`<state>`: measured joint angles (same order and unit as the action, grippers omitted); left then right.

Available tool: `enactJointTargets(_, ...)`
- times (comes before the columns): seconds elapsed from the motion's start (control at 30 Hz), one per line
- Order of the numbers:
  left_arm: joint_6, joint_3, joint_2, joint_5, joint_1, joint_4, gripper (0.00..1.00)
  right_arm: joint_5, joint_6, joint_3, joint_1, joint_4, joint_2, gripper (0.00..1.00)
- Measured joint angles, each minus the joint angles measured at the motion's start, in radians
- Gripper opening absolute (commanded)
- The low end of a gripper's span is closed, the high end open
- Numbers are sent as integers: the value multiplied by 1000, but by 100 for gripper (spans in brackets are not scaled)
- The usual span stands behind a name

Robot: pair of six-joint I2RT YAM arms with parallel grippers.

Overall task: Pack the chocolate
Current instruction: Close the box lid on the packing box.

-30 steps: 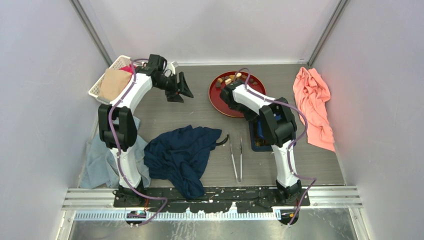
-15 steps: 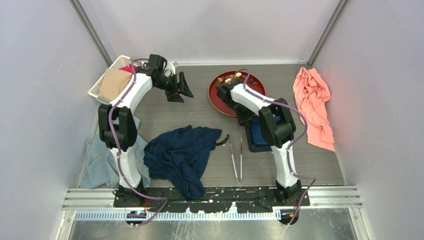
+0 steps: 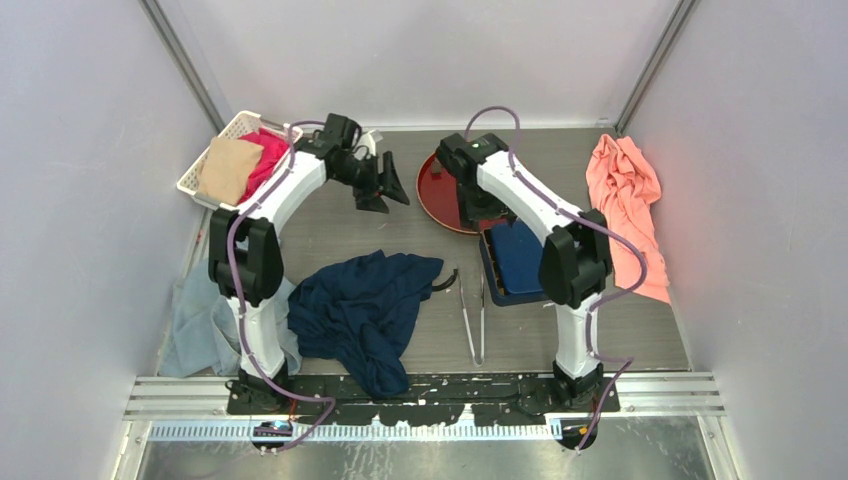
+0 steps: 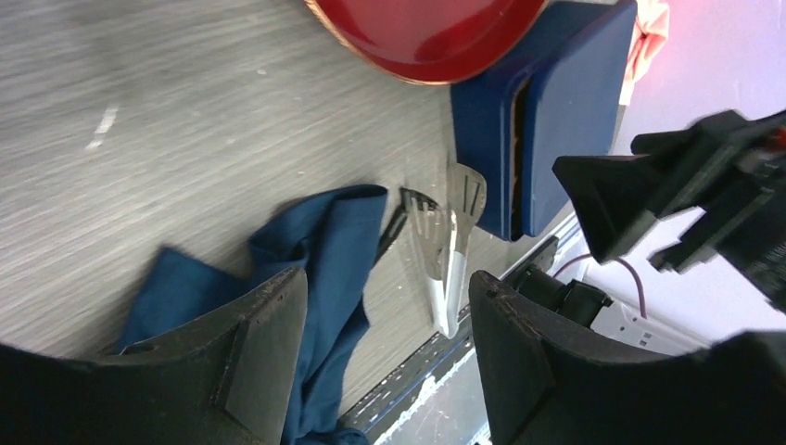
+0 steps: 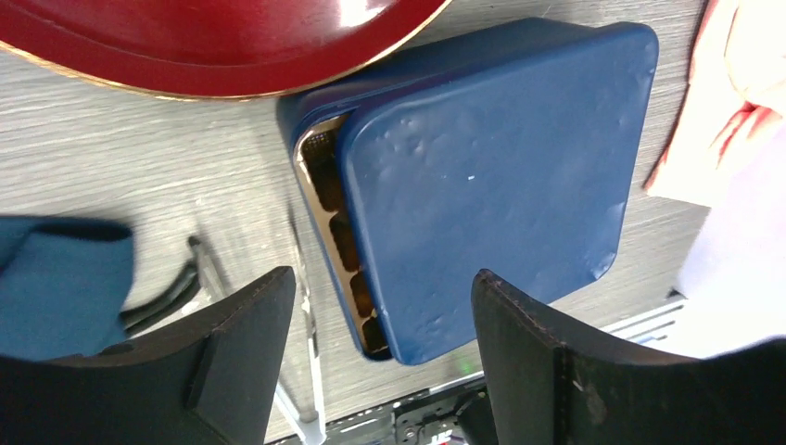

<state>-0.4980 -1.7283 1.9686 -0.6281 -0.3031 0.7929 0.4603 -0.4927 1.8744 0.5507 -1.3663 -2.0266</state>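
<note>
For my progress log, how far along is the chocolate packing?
Done: dark brown chocolate pieces sit in the navy square box; its navy lid lies on top, offset, one row exposed. In hand: nothing; right gripper and left gripper are open, empty. Left: probably squaring the lid; the red round tray is partly hidden, so leftovers unclear.

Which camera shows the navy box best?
The right wrist view: the navy box sits large, central, its lid offset, baring a strip of compartments. The top external view shows the box partly behind the right arm; the left wrist view catches it slanted near the frame's edge.
</note>
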Motion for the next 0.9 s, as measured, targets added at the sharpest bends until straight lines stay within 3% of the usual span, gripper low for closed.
enactJointTargets(0.1,-29,0,0,9,-60,-22,64,-36,-8,-12,-25,29,74,73)
enactJointTargets(0.2,-61,-9,5,37,-135,-34,64,-114,-29,-136,-118,117,206,57)
enactJointTargets(0.27,-80,-35,24,60,-185,-34,64,-180,-69,-283,-251,200,319,45)
enactJointTargets(0.4,-111,-142,113,98,-286,-34,60,-228,-159,-509,-547,308,449,30)
enactJointTargets(0.57,-111,-341,281,139,-404,-3,53,-261,-233,-672,-731,398,484,26)
enactJointTargets(0.9,-74,-485,434,167,-469,74,51,-260,-240,-694,-772,504,440,25)
